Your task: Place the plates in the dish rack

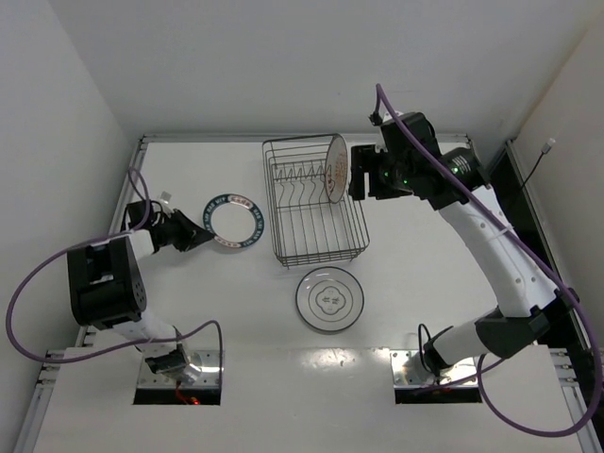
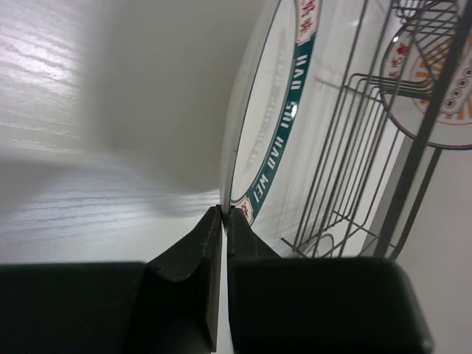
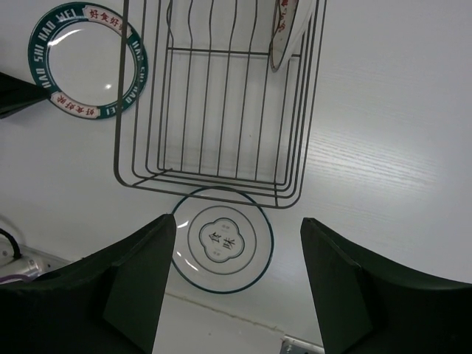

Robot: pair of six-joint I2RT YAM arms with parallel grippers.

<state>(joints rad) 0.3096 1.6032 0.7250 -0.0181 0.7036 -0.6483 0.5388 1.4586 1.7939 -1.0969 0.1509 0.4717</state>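
Seeing the left gripper (image 2: 223,214) fully shut, tips touching the left rim of the teal-banded plate (image 1: 234,222), tilted and lifted a little off the table, left of the dish rack (image 1: 316,222). Looks actually pinched. Right gripper (image 3: 237,220) wide open, empty, above the rack. Orange plate (image 1: 335,168) upright inside, far right end. Ring plate (image 1: 329,299) flat just near of it.

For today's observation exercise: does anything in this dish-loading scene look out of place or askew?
The orange-patterned plate stands tilted by the dish rack's right wall, seemingly beside the prongs, not between them. Nothing looks spilled or broken.
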